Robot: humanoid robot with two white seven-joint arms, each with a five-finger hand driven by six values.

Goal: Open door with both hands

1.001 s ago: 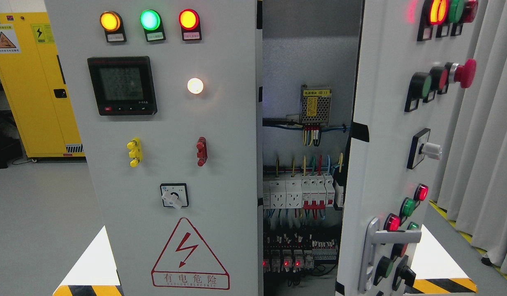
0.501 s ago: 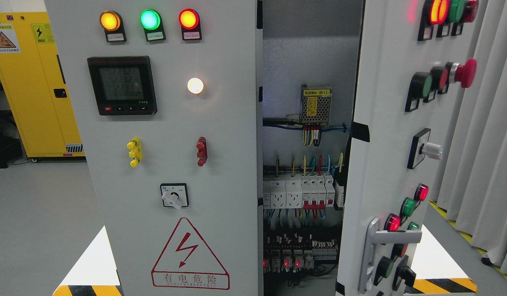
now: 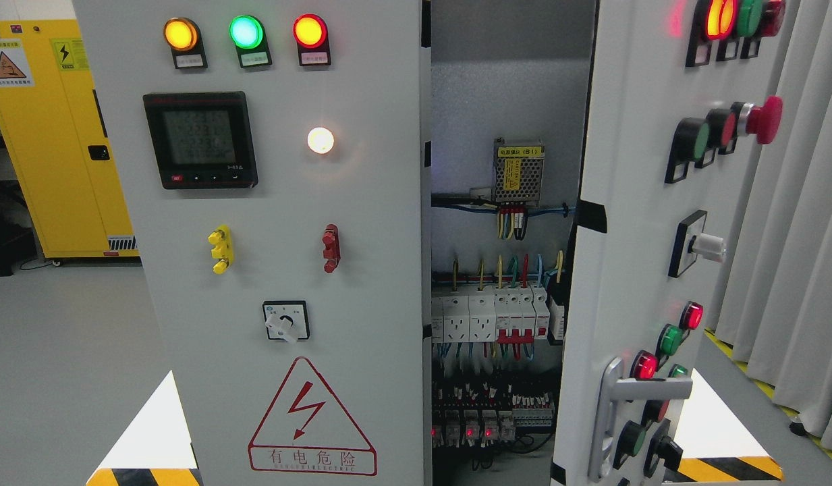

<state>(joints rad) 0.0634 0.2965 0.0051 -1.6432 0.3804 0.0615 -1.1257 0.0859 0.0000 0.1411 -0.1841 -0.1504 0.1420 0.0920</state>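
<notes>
while no robot hand shows, the grey metal cabinet door (image 3: 631, 256) with coloured push buttons stands swung open at right, its silver lever handle (image 3: 615, 412) low, exposing wired breakers (image 3: 496, 317).

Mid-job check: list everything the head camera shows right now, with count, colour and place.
Left door: one, grey, shut, centre-left.
Right door: one, grey, swung open, right.
Door handle: one, silver, right door, low.
Lamps: three, amber, green, red, top of left door.
Meter: one, black, left door.
Warning triangle: one, red, left door bottom.
Breakers: a row, white, inside.
Yellow cabinet: one, far left.
Curtain: grey, far right.
Robot hands: none visible.
</notes>
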